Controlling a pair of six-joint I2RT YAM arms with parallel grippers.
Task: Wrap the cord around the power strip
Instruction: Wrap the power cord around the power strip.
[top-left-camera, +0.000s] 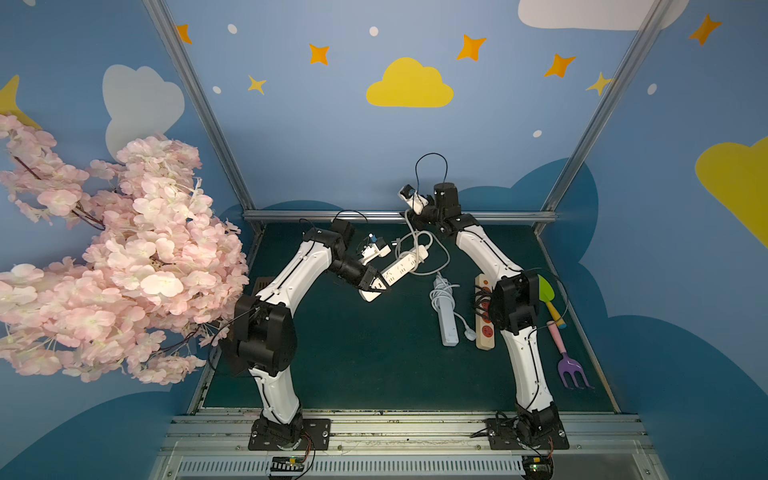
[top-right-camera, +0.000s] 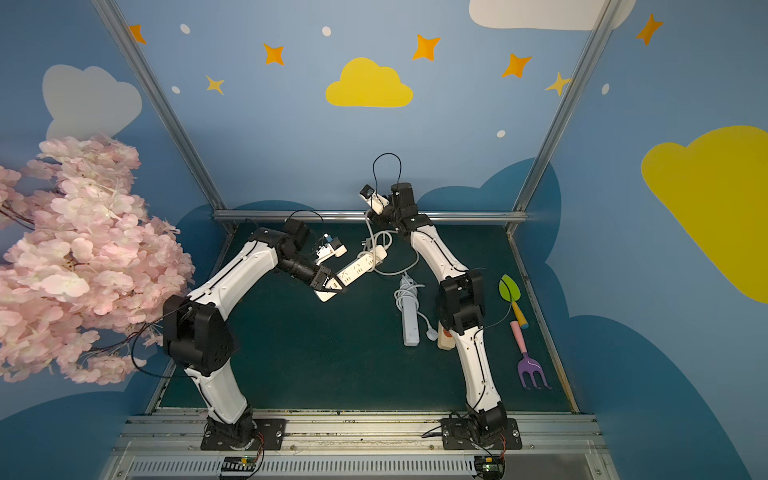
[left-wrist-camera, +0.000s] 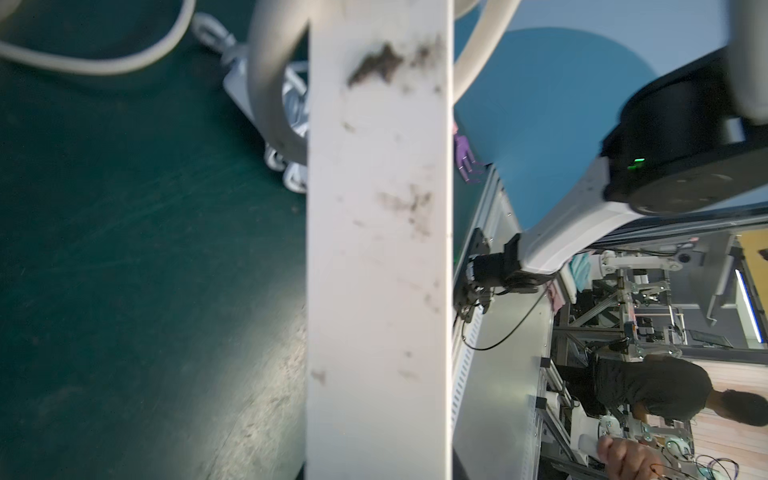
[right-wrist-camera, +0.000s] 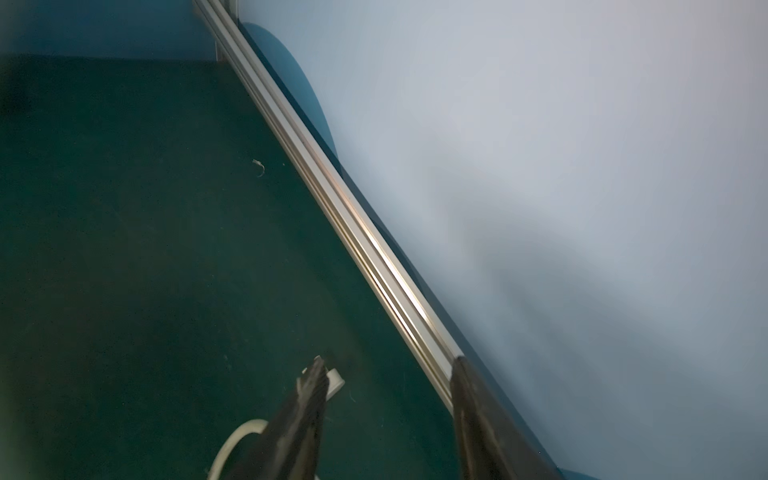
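- While it lies close to the right edge of the table (top-left-camera: 353, 365), the purple toy rake (top-left-camera: 573, 372) has a green toy shovel (top-left-camera: 546, 291) just behind it.
- Right of centre, a pale blue power strip (top-left-camera: 449, 328) lies beside a beige power strip (top-left-camera: 485, 338).
- At the centre, the left gripper (top-left-camera: 380, 286) is clamped on the near end of the white power strip (top-left-camera: 401, 266), which runs diagonally toward the far right.
- Its cord (top-left-camera: 419, 241) makes loops at the far end.
- By the far edge, the right gripper (right-wrist-camera: 388, 361) has its jaws apart.

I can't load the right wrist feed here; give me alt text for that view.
The right gripper stands open with nothing between its fingers, over the green mat. A white cord loops beside one finger; ahead run an aluminium rail and the pale blue wall.
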